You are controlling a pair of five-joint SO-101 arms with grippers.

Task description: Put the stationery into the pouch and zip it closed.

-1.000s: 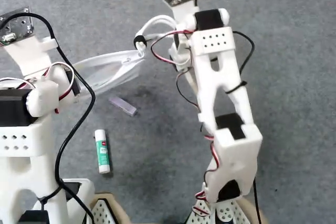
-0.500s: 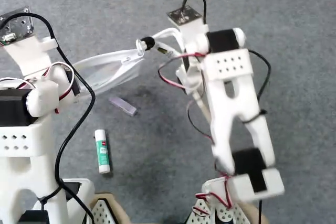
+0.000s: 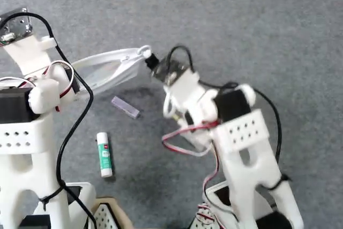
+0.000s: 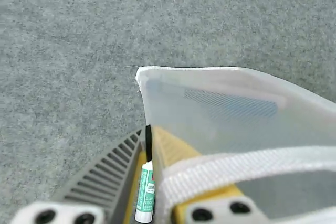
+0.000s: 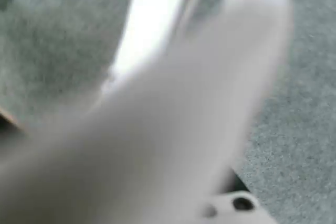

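A white translucent pouch (image 3: 110,68) hangs above the grey table, running from my left gripper (image 3: 79,85) toward the middle. In the left wrist view the pouch (image 4: 226,114) sits clamped between the yellow jaws, with a bluish shape showing through its wall. My left gripper is shut on that end. My right gripper (image 3: 155,64) is at the pouch's other end, its black tip beside the zip corner. A green and white glue stick (image 3: 104,154) and a small lilac block (image 3: 125,107) lie on the table below the pouch. The glue stick (image 4: 145,192) also shows between the left jaws.
The right arm's white body (image 3: 241,138) stretches over the table's front right. The left arm's base (image 3: 27,148) stands along the left edge, with a black cable looping by it. Grey cloth (image 3: 278,36) covers the table's far and right parts.
The right arm has swung back toward the table's front, and its gripper dropped from behind the pouch's end to just beside it. The left arm and pouch have barely shifted.
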